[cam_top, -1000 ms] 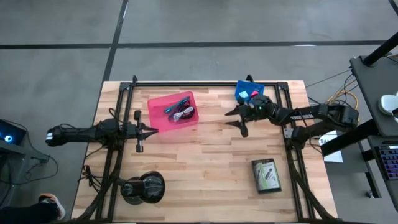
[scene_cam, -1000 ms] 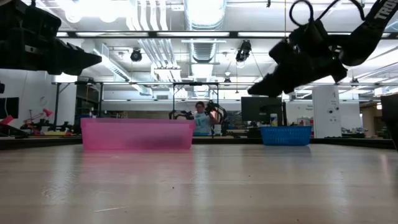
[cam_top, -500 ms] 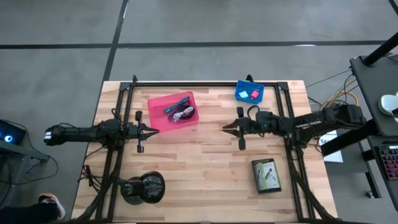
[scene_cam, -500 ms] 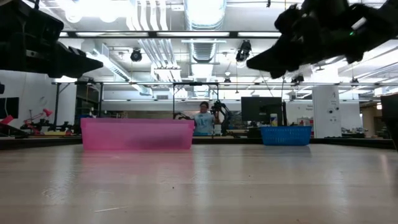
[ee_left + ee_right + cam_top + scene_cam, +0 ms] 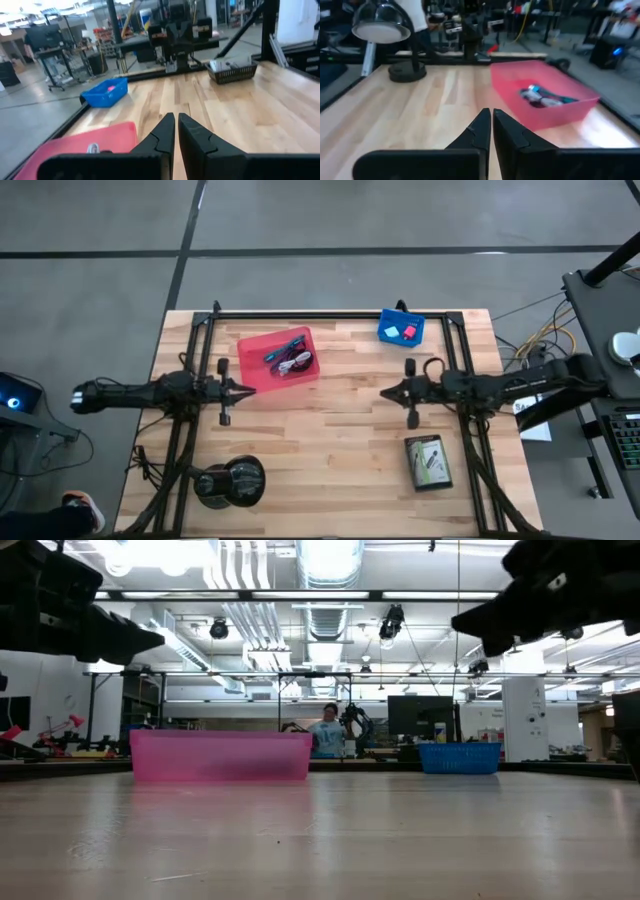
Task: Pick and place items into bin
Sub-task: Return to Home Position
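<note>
Wooden counter (image 5: 330,440) boards show no loose things, so I think the job is done and nothing is left to pick up. Nearest the front edge, well away from the pink bin (image 5: 255,370), sit the big black round object (image 5: 232,480) and a dark mesh basket (image 5: 410,470) with a greenish packet (image 5: 428,460) in it.

Next come the two arms, held level well above the counter. The left claw (image 5: 250,389) is closed on nothing, with its tip just beside the pink bin's near corner. The right claw (image 5: 385,393) is closed and empty too, well apart from the pink bin on its other side.

Inside the pink bin the cords (image 5: 290,358) lie in a small heap. Their long way runs slantwise, from the corner by the left claw toward the far corner. Farther back than the pink bin, a blue bin (image 5: 384,332) holds a pink cube (image 5: 409,333) and a pale teal cube (image 5: 393,331).
</note>
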Controlling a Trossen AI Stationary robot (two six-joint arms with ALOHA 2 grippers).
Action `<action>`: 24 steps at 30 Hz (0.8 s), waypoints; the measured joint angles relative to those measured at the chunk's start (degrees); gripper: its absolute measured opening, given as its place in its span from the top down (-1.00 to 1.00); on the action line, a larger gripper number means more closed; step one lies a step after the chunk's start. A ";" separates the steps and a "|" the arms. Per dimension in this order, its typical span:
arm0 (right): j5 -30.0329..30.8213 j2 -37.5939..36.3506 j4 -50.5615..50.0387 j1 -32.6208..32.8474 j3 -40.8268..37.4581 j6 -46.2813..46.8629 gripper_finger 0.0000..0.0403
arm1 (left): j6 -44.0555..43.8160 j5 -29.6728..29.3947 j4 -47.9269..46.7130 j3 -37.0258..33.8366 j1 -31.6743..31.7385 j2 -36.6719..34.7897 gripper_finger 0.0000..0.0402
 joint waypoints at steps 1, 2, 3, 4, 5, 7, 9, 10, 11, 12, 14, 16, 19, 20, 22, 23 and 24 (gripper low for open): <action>0.58 -2.00 -0.51 0.00 -0.86 -1.07 0.96 | 0.00 0.00 0.02 0.00 0.00 -0.35 0.96; 1.49 -4.12 -1.59 0.00 -1.71 -2.13 0.96 | 0.02 0.02 0.00 0.00 0.00 -0.62 0.96; 1.89 -6.12 -3.08 -0.02 -2.26 -2.90 0.96 | 0.14 0.02 -0.39 0.00 0.00 -0.95 0.96; 2.15 -8.22 -5.19 -0.11 -2.56 -3.27 0.96 | 0.30 0.02 -0.88 0.00 0.00 -1.34 0.96; 2.63 -10.52 -7.80 -0.14 -2.73 -3.23 0.96 | 0.34 0.03 -1.27 0.03 0.00 -1.65 0.96; 2.90 -15.08 -12.22 -0.13 -2.79 -2.79 0.96 | 0.35 0.19 -2.03 0.16 0.00 -2.13 0.96; 2.89 -19.63 -15.77 -0.13 -2.90 -2.63 0.96 | 0.33 0.26 -2.43 0.24 0.00 -2.58 0.96; 2.89 -21.80 -17.47 -0.13 -3.18 -2.70 0.96 | 0.33 0.26 -2.57 0.31 0.00 -2.71 0.96; 2.89 -23.87 -18.91 -0.13 -3.61 -3.03 0.96 | 0.33 0.22 -2.83 0.37 0.00 -2.86 0.96; 2.89 -25.93 -19.39 -0.13 -4.30 -3.54 0.96 | 0.33 0.10 -3.12 0.52 0.00 -3.12 0.96; 2.87 -29.72 -18.82 -0.13 -6.28 -5.17 0.96 | 0.25 -0.30 -3.98 0.94 0.00 -3.65 0.96; 2.89 -33.05 -18.03 -0.14 -8.34 -5.89 0.96 | 0.00 -0.35 -4.33 1.10 0.00 -4.17 0.96; 2.86 -37.84 -17.75 -0.15 -10.59 -5.52 0.96 | -0.03 -0.55 -4.42 1.23 0.00 -5.32 0.96; 2.86 -39.33 -18.51 -0.15 -10.77 -5.37 0.96 | -0.04 -0.55 -4.49 1.23 0.01 -5.66 0.96; 2.93 -41.91 -21.13 -0.15 -10.75 -5.55 0.96 | -0.09 -0.53 -4.88 1.31 0.01 -5.73 0.96; 3.32 -43.22 -22.86 -0.15 -10.76 -6.18 0.96 | -0.53 -0.54 -5.75 1.57 0.00 -5.71 0.96; 5.08 -44.43 -24.33 -0.15 -10.80 -6.61 0.96 | -1.33 -0.76 -7.23 2.06 0.00 -5.73 0.96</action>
